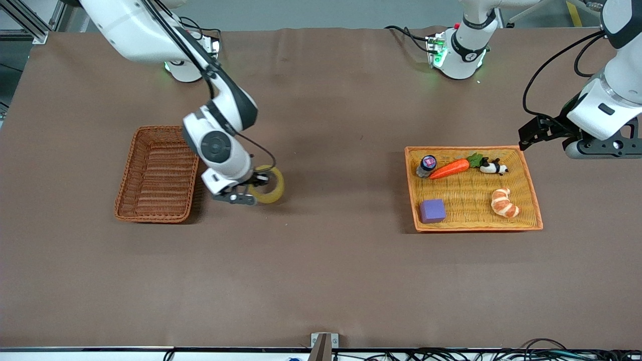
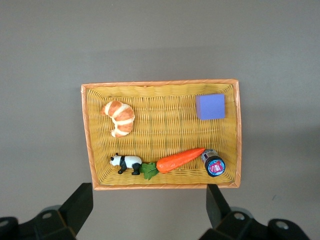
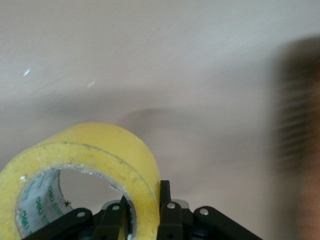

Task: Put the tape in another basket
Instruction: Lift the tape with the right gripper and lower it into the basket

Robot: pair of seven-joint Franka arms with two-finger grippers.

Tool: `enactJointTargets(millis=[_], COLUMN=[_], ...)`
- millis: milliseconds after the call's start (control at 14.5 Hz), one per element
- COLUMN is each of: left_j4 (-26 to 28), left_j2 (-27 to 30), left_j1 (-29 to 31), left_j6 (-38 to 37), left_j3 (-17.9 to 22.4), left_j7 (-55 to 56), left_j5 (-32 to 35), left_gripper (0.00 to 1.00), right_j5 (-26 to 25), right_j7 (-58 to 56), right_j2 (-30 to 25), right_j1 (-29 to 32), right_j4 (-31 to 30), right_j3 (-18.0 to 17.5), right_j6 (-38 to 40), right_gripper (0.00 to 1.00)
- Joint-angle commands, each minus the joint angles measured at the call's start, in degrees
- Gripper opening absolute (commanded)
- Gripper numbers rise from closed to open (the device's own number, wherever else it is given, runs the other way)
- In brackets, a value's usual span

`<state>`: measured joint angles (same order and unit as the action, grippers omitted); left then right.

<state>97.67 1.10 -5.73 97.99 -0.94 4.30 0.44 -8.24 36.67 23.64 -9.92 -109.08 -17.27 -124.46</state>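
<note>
My right gripper (image 1: 255,188) is shut on the yellowish tape roll (image 1: 271,189), one finger inside its hole and one outside. It holds the roll over the bare table, just beside the reddish-brown wicker basket (image 1: 150,175), which holds nothing. In the right wrist view the tape (image 3: 100,155) fills the low corner between the gripper's (image 3: 143,202) fingers. My left gripper (image 1: 534,134) is open and empty, up in the air by the corner of the orange-yellow tray (image 1: 474,148); the left wrist view shows it (image 2: 150,200) wide open above that tray (image 2: 160,84).
The orange-yellow tray holds a purple cube (image 1: 432,210), a croissant (image 1: 504,202), a carrot (image 1: 449,169), a toy panda (image 1: 494,167) and a small bottle (image 1: 427,165). The brown table is bare between basket and tray.
</note>
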Motion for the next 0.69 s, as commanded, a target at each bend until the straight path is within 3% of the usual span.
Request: enactJointTargets(millis=[0, 207, 414, 483, 621], left_j4=[-0.99, -1.08, -1.61, -1.69, -2.13], left_j2=[-0.31, -0.31, -0.49, -0.75, -0.84], left_j1=[-0.07, 0.11, 0.11, 0.11, 0.11], left_j6=[-0.26, -0.26, -0.26, -0.26, -0.26], left_j3=[-0.21, -0.03, 0.06, 0.14, 0.14], left_j7=[-0.96, -1.04, -0.96, -0.96, -0.26], left_j5=[0.71, 0.53, 0.62, 0.62, 0.62], left_gripper=[1.0, 1.0, 1.0, 1.0, 1.0], right_j5=[0.33, 1.29, 3.67, 4.11, 6.65], right_j7=[-12.72, -30.2, -45.15, -49.28, -50.9], right_j2=[-9.91, -14.84, -15.21, -15.21, -14.77], right_j1=[1.75, 2.45, 2.45, 2.62, 2.8], right_j4=[-3.68, -9.99, -14.48, -17.28, -21.77], right_j3=[5.47, 15.65, 24.98, 27.53, 29.05], right_j6=[6.93, 6.08, 2.66, -0.32, -5.33], right_gripper=[0.0, 0.0, 0.0, 0.01, 0.01])
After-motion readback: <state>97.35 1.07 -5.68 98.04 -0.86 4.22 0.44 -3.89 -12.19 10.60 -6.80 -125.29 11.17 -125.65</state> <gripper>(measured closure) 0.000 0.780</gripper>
